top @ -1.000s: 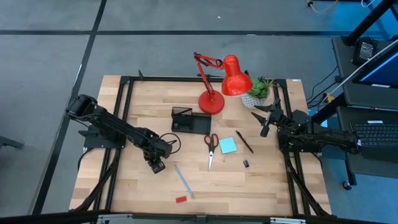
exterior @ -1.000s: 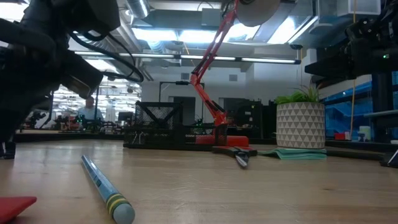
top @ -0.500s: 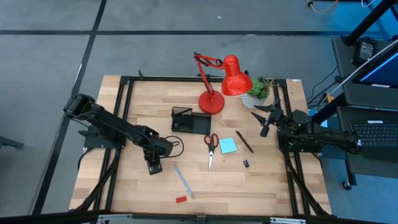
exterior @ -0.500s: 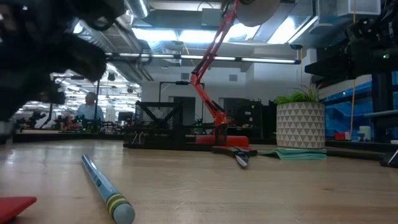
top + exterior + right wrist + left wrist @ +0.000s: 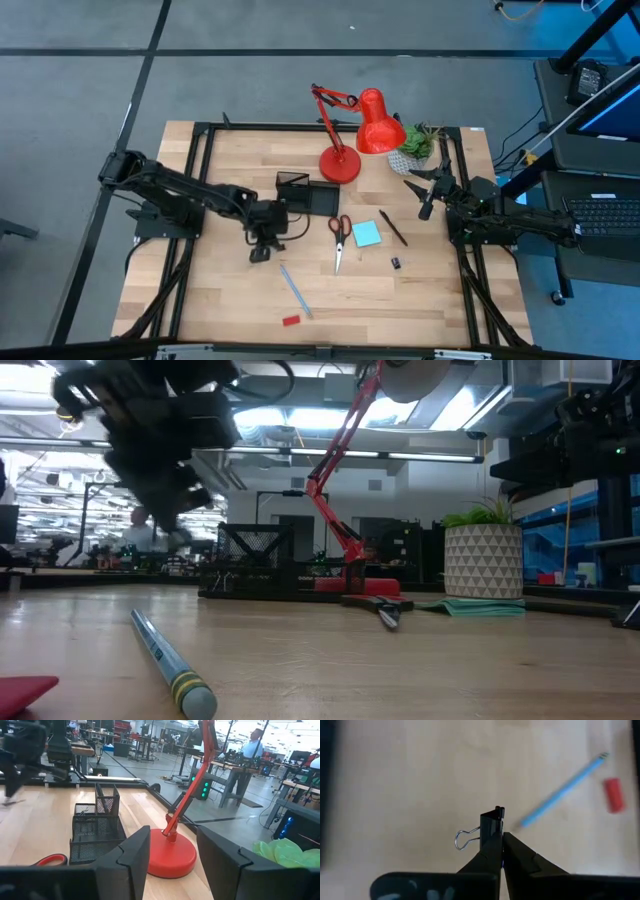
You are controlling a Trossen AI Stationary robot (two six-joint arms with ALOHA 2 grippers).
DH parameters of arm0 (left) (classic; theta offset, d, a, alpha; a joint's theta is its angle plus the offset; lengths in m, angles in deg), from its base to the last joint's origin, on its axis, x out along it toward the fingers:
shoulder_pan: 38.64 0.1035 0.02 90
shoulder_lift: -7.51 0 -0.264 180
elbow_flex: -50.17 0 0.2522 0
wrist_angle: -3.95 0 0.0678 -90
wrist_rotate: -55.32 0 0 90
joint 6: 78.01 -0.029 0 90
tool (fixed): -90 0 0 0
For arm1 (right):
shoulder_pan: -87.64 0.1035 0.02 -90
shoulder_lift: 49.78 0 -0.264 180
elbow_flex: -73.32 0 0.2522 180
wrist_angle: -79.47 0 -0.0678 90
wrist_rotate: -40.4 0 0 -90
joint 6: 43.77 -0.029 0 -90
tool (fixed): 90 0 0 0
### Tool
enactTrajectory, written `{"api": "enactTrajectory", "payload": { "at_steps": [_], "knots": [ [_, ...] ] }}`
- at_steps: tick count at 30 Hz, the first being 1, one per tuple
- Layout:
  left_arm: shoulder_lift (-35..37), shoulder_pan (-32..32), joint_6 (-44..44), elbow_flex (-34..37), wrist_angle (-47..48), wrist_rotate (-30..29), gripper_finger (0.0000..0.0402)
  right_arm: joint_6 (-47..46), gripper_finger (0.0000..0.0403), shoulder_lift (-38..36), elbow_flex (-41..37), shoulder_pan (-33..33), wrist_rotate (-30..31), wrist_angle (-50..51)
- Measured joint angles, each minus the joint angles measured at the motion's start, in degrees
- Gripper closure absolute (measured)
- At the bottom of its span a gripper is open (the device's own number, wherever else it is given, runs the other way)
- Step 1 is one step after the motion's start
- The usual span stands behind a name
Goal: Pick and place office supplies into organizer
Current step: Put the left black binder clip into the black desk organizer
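A robotics lab in an open industrial hall: a wooden tabletop [image 5: 220,300] framed by black rails stands on grey concrete floor [image 5: 80,60], with rows of workbenches [image 5: 235,770], ceiling strip lights [image 5: 300,415] and seated people [image 5: 255,742] beyond.

**No readable writing anywhere**

From where I stand, nothing can be read. The light marks on the left gripper [image 5: 501,851] body are too smeared to make out, and the blue pencil [image 5: 172,666] shows only stripes.
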Motion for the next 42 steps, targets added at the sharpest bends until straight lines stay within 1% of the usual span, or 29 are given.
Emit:
{"api": "enactTrajectory", "payload": {
  "at_steps": [4, 7, 12, 15, 17, 25, 30, 36, 42],
  "knots": [
    [0.0, 2.37, -5.83, 0.0, -2.21, -4.88, 0.0399, 0.12, 0.0237, 0.0, 0.0, 0.01, 0.0, 0.0],
    [0.0, 3.25, -8.09, 0.0, -4.5, -11.04, 0.0399, 0.12, 0.0237, 0.0, -0.01, 0.01, 0.0, 0.02],
    [0.0, 3.84, -9.41, 0.0, -6.64, -23.91, 0.0399, -0.01, 0.0237, 0.0, 0.01, 0.01, 0.0, 0.02],
    [0.0, 3.82, -9.14, 0.55, -7.88, -29.24, 0.0399, -0.04, 0.0237, 0.0, 0.0, 0.0, 0.0, 0.02],
    [0.0, 3.82, -8.7, 1.24, -8.49, -31.68, 0.0399, -0.04, 0.0237, 0.0, 0.01, 0.01, 0.0, 0.04],
    [-0.02, 3.88, -4.7, 3.42, -10.0, -34.97, 0.0399, -0.45, 0.0237, 0.0, 0.01, 0.01, 0.01, 0.07],
    [0.0, 3.88, -4.37, 4.58, -9.91, -34.98, 0.0399, -0.47, 0.0237, 0.0, 0.01, 0.01, -0.01, 0.07],
    [-0.02, 3.88, -1.41, 6.11, -10.44, -35.62, 0.0399, -0.47, 0.0237, 0.0, 0.01, 0.01, -0.01, 0.07],
    [-0.02, 3.88, -1.23, 6.49, -10.89, -34.97, 0.0399, -0.49, 0.0237, 0.0, 0.0, 0.0, 0.01, 0.07]
  ]
}}
